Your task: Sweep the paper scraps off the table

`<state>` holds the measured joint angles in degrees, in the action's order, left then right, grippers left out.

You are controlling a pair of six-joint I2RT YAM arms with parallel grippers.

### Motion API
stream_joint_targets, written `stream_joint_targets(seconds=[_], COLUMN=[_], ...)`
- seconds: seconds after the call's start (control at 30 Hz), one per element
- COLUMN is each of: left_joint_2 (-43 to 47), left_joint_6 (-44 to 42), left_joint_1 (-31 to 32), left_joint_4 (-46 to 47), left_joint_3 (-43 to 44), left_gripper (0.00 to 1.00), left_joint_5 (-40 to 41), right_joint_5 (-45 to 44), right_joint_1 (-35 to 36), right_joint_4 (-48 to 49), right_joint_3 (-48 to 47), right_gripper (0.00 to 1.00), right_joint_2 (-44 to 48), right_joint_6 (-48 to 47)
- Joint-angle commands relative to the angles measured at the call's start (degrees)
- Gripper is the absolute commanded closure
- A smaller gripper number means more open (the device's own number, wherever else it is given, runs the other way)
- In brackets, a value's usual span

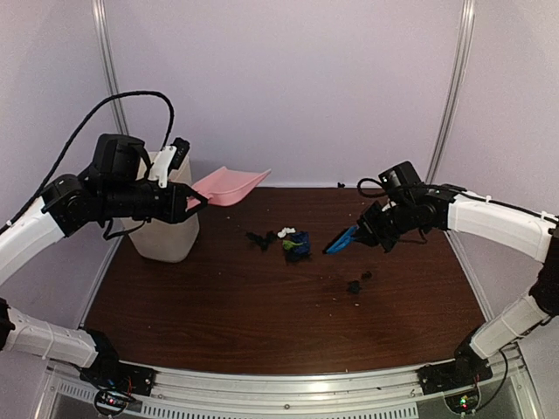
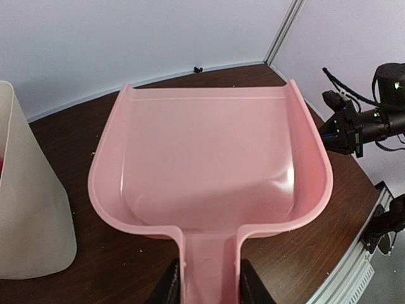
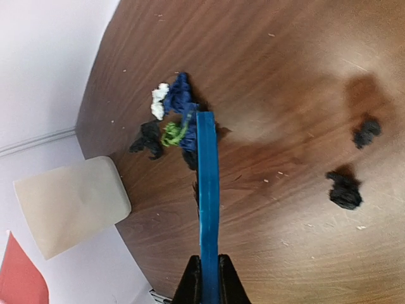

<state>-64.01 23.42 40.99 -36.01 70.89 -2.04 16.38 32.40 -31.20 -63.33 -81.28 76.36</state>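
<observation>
Paper scraps (image 1: pixel 293 243) in dark blue, green, white and black lie bunched near the middle of the counter (image 1: pixel 218 305). Two black scraps (image 1: pixel 358 281) sit apart to the near right of that bunch. The right pincer (image 3: pixel 207 278) is clenched on the handle of a blue brush (image 3: pixel 207 190), whose far end stops short of the right side of the bunch. The left pincer (image 2: pixel 211 285) is narrowed onto the handle of a pink dustpan (image 2: pixel 209 158), gripping it from both sides and holding it up off the counter at the far left, just beside a white bin (image 1: pixel 166 223). From the right wrist the brush shows edge-on, so its bristles are hard to make out. The bin is cut off at the left edge of the left wrist view, and the dustpan hides the counter beneath it. The counter is dark reddish-brown wood grain dotted with tiny pale specks, with a silver rail (image 1: pixel 288 384) along its near edge. Pale lilac walls (image 1: pixel 306 87) and slim metal posts (image 1: pixel 106 61) close in the far side.
</observation>
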Motion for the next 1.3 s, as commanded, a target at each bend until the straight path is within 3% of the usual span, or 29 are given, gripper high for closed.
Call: stream_joint_targets(seconds=[0.0, 0.37, 0.57, 0.83, 1.27], left_joint_2=[1.3, 5.1, 7.3, 7.9, 4.9], left_joint_6=[-1.2, 1.3, 2.8, 2.8, -0.5], left_joint_1=[0.4, 0.9, 1.2, 1.3, 1.9], left_joint_4=[3.1, 3.1, 3.0, 3.1, 3.7], left_joint_3=[-2.2, -7.1, -10.0, -12.3, -12.0], left_gripper=[1.0, 1.0, 1.0, 1.0, 1.0], left_joint_5=[2.2, 3.9, 4.2, 3.5, 2.0], right_joint_5=[-2.1, 3.5, 4.6, 4.2, 3.1], right_joint_1=[1.7, 3.7, 3.7, 3.6, 3.6], right_joint_4=[2.1, 3.4, 2.1, -3.1, -4.2], right_joint_3=[-10.0, -30.5, -30.6, -22.6, -2.2], right_gripper=[1.0, 1.0, 1.0, 1.0, 1.0], right_joint_2=[-9.0, -31.4, -35.8, -32.4, -14.8], right_joint_6=[-4.8, -6.5, -7.7, -10.4, -10.1])
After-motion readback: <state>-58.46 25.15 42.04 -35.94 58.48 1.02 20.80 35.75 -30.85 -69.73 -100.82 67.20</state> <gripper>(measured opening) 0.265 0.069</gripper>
